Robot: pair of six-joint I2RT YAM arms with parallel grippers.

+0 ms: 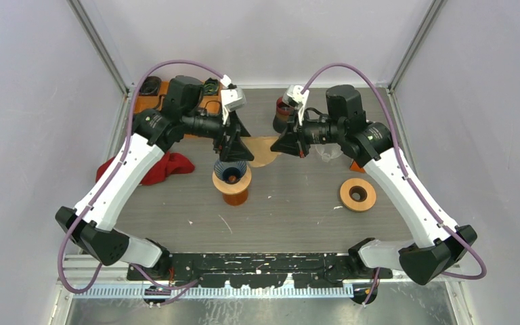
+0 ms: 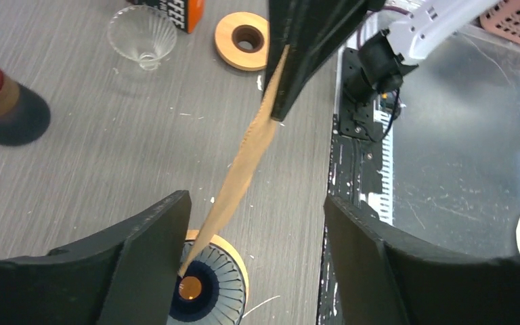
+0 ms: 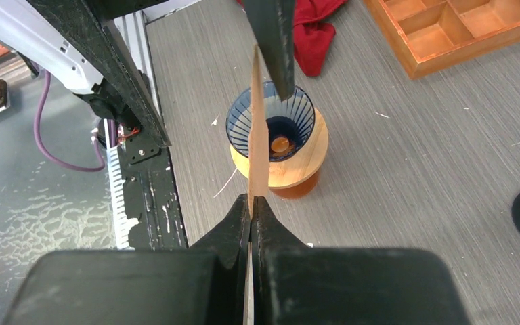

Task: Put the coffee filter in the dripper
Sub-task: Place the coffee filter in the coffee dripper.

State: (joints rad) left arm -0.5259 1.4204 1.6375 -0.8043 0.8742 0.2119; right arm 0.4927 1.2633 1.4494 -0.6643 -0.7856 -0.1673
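Holding the coffee filter (image 3: 257, 128) clamped flat in your right gripper (image 3: 252, 203) above the dripper (image 3: 301, 118), you have your left gripper (image 2: 254, 206) open astride it; next, pinch and spread it.

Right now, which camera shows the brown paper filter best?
The left wrist view: the filter looks big there, slanting from the right hand down toward the dripper. The top view shows it small, as a tan wedge. The right wrist view shows only its thin edge.
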